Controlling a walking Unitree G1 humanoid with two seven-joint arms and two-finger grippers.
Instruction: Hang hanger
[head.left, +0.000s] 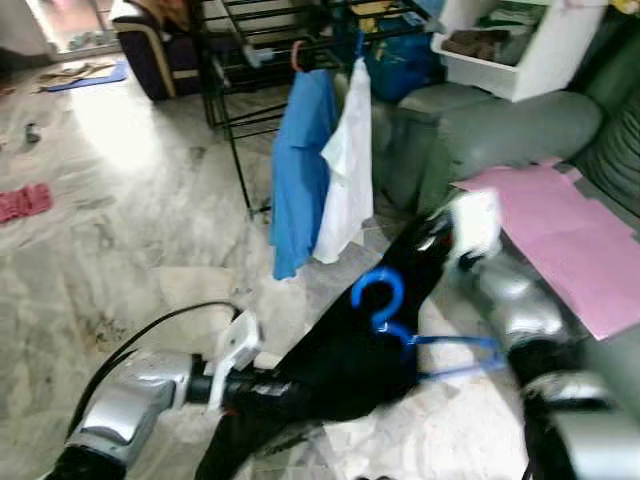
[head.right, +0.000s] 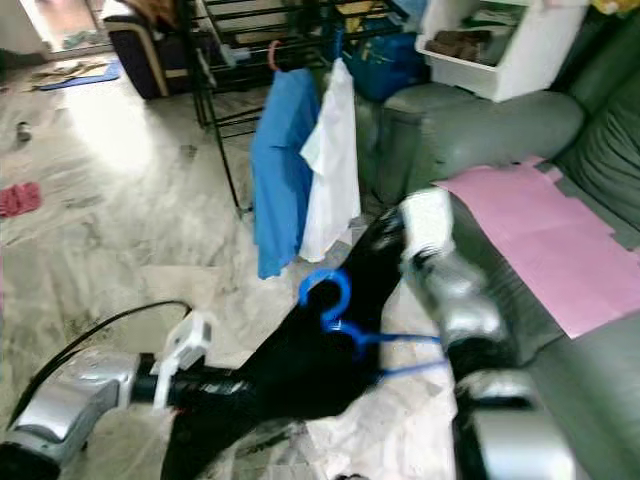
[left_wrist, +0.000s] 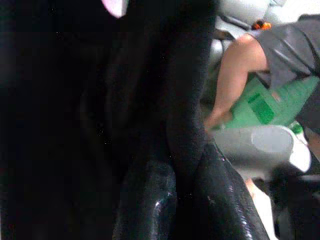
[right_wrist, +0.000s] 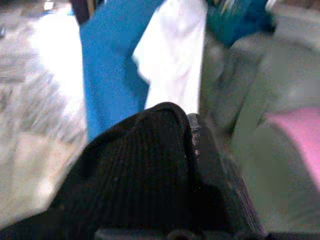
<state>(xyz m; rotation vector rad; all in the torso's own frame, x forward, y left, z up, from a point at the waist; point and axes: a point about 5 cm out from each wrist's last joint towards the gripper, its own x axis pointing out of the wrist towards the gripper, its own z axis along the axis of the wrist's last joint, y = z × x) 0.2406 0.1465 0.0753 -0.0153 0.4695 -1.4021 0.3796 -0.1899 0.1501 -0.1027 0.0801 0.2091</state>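
one blue hanger (head.left: 385, 305), two hung shirts (head.left: 322, 170)

Daylight: enters from the far left corner of the room, washing the marble floor (head.left: 120, 130) into a blown-out white glare patch there.
Ambient level: moderate; sofa (head.left: 520, 130) side dimmer, soft shadow beneath the drying rack (head.left: 270, 40).
Head views: slight motion blur overall; blue shirt (head.left: 300, 170) and white shirt (head.left: 345, 175) have smeared edges; silver arms soft at the lower border.
Black garment (head.left: 340, 360): underexposed, folds barely legible.
Left wrist view: very dark on one half, near cloth out of focus; background brighter, hazy.
Right wrist view: heavily blurred, floor overexposed, colours streaked.
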